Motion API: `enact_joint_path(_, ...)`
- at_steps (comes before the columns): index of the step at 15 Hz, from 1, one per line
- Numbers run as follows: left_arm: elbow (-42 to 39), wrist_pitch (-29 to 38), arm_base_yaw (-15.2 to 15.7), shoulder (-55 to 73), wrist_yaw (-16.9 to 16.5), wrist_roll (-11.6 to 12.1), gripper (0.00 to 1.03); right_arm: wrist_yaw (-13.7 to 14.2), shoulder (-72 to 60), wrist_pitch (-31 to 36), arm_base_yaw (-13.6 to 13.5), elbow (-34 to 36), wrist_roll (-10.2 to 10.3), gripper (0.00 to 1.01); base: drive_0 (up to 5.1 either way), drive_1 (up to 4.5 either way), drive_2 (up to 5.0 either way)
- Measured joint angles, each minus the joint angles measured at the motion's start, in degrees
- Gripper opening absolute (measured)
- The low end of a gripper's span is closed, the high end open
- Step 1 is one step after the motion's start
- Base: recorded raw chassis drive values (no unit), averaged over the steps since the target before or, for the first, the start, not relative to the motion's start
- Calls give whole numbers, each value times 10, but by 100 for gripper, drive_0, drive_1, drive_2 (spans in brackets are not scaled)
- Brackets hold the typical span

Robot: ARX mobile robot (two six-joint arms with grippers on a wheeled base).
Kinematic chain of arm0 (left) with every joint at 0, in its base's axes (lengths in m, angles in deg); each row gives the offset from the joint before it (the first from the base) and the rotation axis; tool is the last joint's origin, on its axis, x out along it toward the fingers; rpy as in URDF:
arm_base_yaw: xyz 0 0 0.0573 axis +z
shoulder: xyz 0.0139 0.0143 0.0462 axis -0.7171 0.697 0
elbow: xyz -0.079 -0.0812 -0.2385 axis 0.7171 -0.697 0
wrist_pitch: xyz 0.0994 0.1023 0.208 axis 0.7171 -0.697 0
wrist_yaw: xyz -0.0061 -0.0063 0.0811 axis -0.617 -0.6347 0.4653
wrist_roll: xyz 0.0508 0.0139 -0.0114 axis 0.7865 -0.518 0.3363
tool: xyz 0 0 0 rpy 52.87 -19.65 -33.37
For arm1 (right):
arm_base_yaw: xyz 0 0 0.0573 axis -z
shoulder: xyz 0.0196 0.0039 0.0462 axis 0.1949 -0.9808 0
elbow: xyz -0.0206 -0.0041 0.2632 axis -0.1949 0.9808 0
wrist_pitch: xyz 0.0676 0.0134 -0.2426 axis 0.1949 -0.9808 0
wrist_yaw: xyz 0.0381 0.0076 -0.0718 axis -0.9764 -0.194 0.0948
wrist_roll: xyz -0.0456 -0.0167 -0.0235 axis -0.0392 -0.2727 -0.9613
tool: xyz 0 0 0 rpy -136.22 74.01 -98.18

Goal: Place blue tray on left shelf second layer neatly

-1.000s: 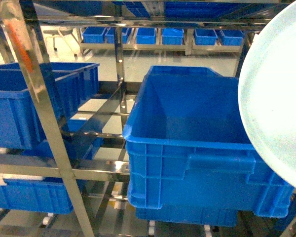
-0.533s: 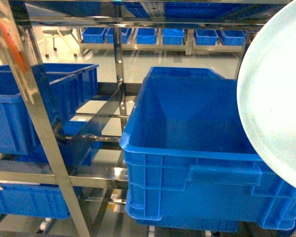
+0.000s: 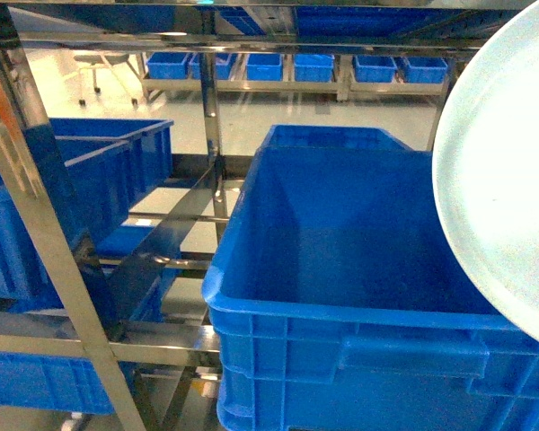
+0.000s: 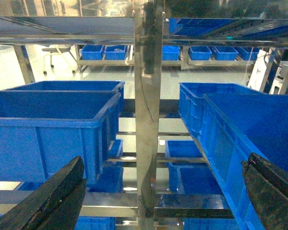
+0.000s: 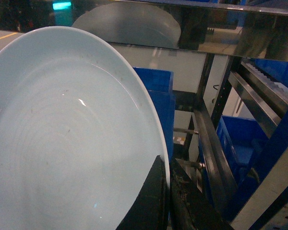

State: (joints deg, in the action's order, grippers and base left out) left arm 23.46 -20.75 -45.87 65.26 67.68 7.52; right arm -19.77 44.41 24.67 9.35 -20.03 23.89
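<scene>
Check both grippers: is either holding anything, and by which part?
The right gripper pinches the white tray by its rim, one finger on each face of the edge. The left gripper is open and holds nothing.

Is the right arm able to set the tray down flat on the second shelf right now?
Probably not: a big crate fills the shelf ahead, and the tray, clamped by the right gripper, stands on edge.
</scene>
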Motion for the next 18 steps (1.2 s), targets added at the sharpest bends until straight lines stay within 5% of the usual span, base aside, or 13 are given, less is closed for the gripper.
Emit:
enact_joint_path(8,0,0,0,0,0,0,98,-3,1,-11,1,-1,3,2,0,0,0)
enact_joint_path(12,0,0,0,0,0,0,98,-81,-31,-148,17,-39,78,2,0,0,0)
enact_joint_path(14,0,0,0,0,0,0,98,-133,-115,-234,34,-73,144,2,0,0,0)
enact_joint_path(15,0,0,0,0,0,0,98,-146,-190,-236,40,-85,186,2,0,0,0)
enact_joint_path(18,0,0,0,0,0,0,98,-146,-297,-195,42,-146,245,2,0,0,0)
